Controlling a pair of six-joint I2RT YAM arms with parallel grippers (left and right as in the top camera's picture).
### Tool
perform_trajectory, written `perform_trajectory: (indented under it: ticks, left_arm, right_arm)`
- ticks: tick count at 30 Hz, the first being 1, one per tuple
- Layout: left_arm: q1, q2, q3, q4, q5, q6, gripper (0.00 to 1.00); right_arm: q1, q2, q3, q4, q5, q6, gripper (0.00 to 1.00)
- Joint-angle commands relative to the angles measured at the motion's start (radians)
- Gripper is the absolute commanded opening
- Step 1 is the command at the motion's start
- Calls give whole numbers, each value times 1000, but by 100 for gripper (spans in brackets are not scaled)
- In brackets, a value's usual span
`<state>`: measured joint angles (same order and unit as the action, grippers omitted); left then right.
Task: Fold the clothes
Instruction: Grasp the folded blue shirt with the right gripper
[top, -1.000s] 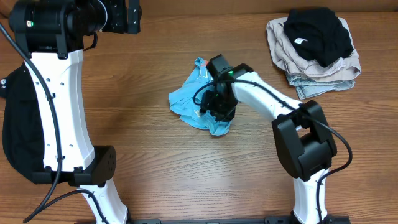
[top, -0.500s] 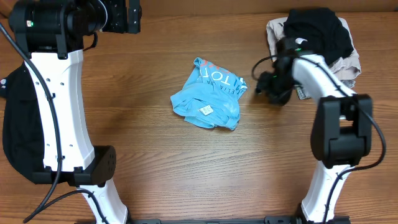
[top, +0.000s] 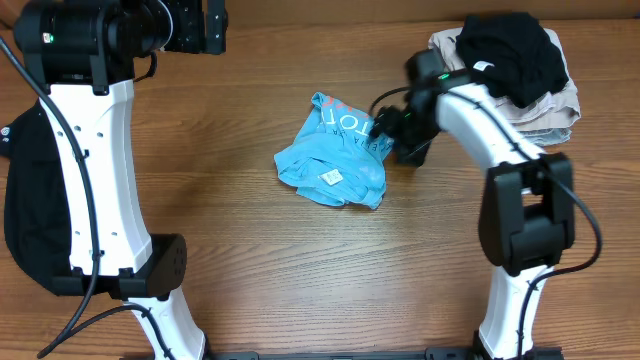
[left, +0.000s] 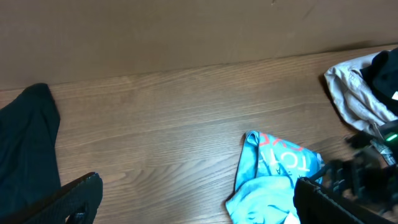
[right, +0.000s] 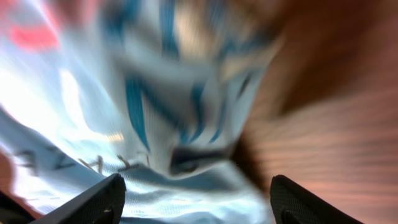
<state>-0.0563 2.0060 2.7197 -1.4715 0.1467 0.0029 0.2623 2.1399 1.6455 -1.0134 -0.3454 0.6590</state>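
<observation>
**Spotter:** Where is the shirt from your right hand?

**Operator:** I've got the right hand (top: 396, 137) low over the desk (top: 250, 260). The light blue T-shirt (top: 335, 155) lies crumpled just ahead of its fingertips, at the edge with the white lettering. On my wrist camera the cloth fills the left and middle of the picture, but it is badly blurred. I cannot tell whether the tips touch it.

**Spotter:** Is it gripping?

**Operator:** No. I see both fingers (right: 87, 202) spread wide at the bottom corners of the picture, and nothing is pinched between them.

**Spotter:** What's behind that hand?

**Operator:** There is a heap near the desk's far corner, on the side of the hand away from the blue shirt. The black shirt (top: 510, 50) sits bunched on top of some beige garments (top: 545, 112).

**Spotter:** And your left?

**Operator:** The left hand (left: 199, 208) is up high, well apart from the blue shirt. It is gaping at full spread and empty. From its camera the blue shirt lies ahead and to the right. A dark cloth (left: 25, 155) lies on the desk off to its left.

**Spotter:** How does the blue one lie?

**Operator:** It is in a loose bundle, not flat. A small white tag (top: 328, 177) shows on the side away from my right hand.
</observation>
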Motion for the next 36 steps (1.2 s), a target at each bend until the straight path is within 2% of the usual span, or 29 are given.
perform_trajectory:
  ticks: [1,5,10,17,28,32,34,36]
  left_arm:
    - [3,4,-3,-3,15,19,100]
    - [3,4,-3,-5,15,19,100]
    - [3,4,-3,-6,15,19,100]
    - [3,4,-3,-6,14,19,100]
    - [3,4,-3,-13,7,19,100]
    - [3,4,-3,-13,8,19,100]
    - [3,4,-3,-15,8,19,100]
    - [3,4,-3,-20,8,19,100]
  right_arm:
    - [77,-17,-38,26,-12,196,78]
    - [170,-17,-38,77,13,209,79]
    - [255,-16,-39,93,175,210,79]
    - [281,42,-42,103,214,220,79]
    - [86,68,-41,-39,185,-46,76]
    - [10,70,-41,-40,337,-175,76]
    - [-20,70,-40,-29,448,-193,78]
    - [-59,70,-11,-58,467,-194,78]
